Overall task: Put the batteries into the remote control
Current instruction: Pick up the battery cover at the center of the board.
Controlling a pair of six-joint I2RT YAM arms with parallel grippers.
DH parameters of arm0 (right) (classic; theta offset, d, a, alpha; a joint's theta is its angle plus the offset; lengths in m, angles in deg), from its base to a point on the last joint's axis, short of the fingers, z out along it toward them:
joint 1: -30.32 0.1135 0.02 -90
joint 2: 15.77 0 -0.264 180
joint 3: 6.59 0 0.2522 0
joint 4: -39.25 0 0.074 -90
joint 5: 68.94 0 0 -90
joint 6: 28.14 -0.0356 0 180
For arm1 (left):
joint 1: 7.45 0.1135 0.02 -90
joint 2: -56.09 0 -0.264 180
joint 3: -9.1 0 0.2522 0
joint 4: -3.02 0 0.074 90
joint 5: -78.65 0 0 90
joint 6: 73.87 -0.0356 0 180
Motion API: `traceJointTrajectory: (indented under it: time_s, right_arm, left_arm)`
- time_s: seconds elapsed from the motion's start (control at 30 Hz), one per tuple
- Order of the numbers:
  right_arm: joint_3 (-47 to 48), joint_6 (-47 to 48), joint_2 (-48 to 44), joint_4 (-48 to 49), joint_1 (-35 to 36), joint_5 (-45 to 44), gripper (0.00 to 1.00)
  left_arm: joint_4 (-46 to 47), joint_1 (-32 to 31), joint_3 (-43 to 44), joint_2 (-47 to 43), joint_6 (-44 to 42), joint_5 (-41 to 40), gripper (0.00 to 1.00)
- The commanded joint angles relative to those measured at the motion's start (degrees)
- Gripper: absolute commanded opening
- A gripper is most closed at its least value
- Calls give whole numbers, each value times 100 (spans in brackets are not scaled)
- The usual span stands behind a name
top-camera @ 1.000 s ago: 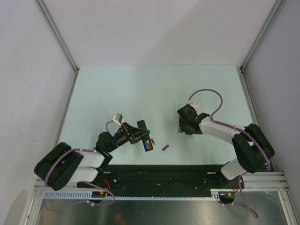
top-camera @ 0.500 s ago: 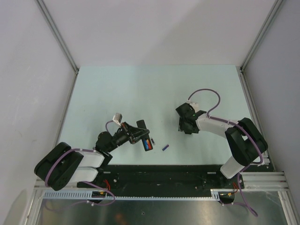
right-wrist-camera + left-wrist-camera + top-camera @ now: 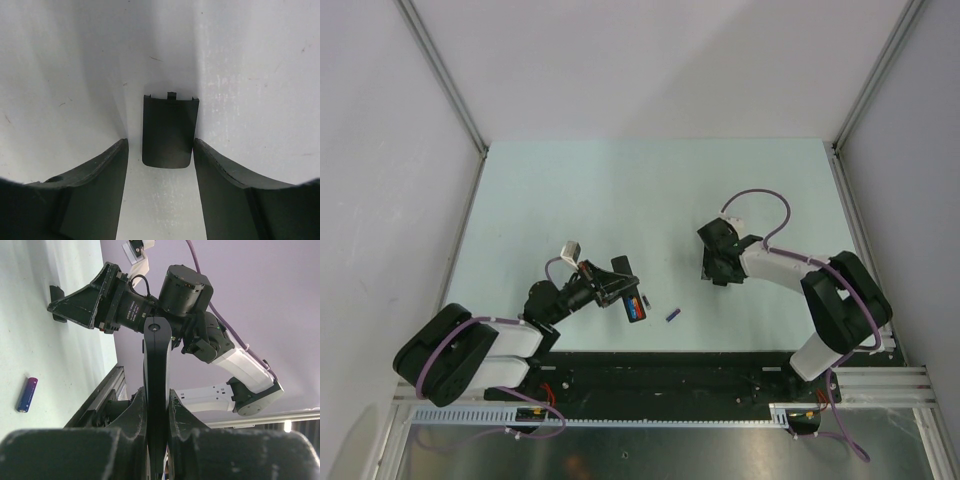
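My right hand has narrowed around the battery cover, released, not yet gripping it; my left hand stays clenched on the remote control. I'm likely fetching that cover.

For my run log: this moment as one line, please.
left hand: holds remote control | right hand: open over cover | loose battery: on table

The slim black remote control is held above the table, with blue and red batteries showing in its open bay. A loose blue battery lies flat near it at three o'clock, aimed toward two o'clock.
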Motion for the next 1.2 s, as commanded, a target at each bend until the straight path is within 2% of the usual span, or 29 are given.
traceJointTrajectory:
  time_s: [0.0,0.13,0.4,0.67,0.8,0.93,1.17]
  right_arm:
    - [-271,123,78,-49,-124,249,57]
    - [-341,132,61,30,-168,381,43]
    - [-438,132,52,109,-186,539,41]
    - [-447,264,-193,127,-106,592,17]
    - [-456,290,-580,-13,-80,574,16]
    - [-263,369,-1342,-400,156,627,16]
    - [711,519,-2486,-1953,911,504,16]
  left_arm:
    - [1550,50,-178,-18,-112,73,0]
    - [1541,50,-178,9,-112,21,0]
    - [1550,50,-90,79,-112,30,0]
    - [1550,50,-46,140,-130,12,0]
    - [1550,50,-2,211,-130,-67,0]
    - [1550,50,182,413,-104,-137,0]
    - [1559,-20,1007,1107,-271,-278,0]
